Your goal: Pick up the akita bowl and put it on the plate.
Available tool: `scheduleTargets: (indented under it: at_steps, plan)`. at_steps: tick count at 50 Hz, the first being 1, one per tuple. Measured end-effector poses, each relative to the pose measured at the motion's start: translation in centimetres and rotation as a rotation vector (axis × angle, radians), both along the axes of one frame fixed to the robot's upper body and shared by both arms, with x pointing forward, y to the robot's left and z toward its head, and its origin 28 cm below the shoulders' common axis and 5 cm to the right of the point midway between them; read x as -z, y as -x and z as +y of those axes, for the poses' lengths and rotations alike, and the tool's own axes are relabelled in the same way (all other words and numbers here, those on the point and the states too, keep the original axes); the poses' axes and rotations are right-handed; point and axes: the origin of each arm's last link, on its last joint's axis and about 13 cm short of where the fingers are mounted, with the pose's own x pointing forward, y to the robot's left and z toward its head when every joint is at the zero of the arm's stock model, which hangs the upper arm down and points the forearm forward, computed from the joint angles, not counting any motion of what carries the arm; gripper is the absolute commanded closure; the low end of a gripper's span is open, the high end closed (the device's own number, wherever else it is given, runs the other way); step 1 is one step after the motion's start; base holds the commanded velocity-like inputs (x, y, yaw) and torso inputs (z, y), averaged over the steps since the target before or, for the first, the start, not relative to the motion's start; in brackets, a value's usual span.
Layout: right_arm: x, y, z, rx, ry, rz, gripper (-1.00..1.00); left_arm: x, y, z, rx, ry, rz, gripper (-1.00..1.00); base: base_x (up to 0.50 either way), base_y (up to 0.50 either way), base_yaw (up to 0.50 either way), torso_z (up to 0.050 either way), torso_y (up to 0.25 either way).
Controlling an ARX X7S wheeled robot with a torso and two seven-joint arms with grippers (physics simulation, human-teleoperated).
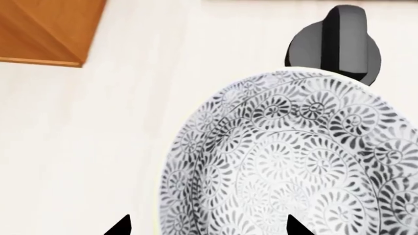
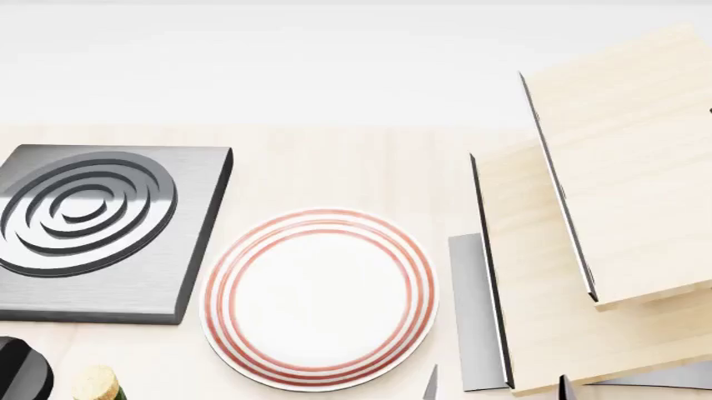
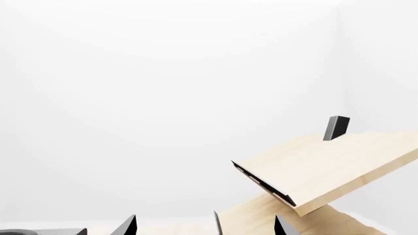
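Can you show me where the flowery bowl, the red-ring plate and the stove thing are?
bowl [image 1: 294, 161]: left wrist view, on its patterned inside.
plate [image 2: 319, 297]: head view, on its white middle.
burner [image 2: 83, 208]: head view, on its rings.

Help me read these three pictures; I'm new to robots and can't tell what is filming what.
They are simulator renders from one two-armed robot at one moment. The head camera looks down on a pale table. On it lie a white plate with red rings, bare, and to its left a dark stove burner. Slanted wooden shelves stand on the right.

The other two pictures come from cameras near each arm's end. The black points at their lower edges are the jaws' tips. The left arm's camera sees the patterned bowl close up, a black knob beyond it; one tip of the left gripper overlaps the bowl, the other lies outside it. Whether it grips the rim, I cannot tell. The right gripper faces the shelves, holding nothing.
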Motion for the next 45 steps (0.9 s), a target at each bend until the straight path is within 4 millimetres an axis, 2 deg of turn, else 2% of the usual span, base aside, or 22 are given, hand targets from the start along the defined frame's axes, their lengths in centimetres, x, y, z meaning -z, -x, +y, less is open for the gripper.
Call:
scheduleTargets:
  at_steps: [45]
  plan:
    - [0.2,0.0,0.0,-0.005,-0.003,0.007,-1.0,1.8,-0.7,-0.1,0.0,0.026,0.056,-1.0,0.0,0.0,0.0,0.0,0.0]
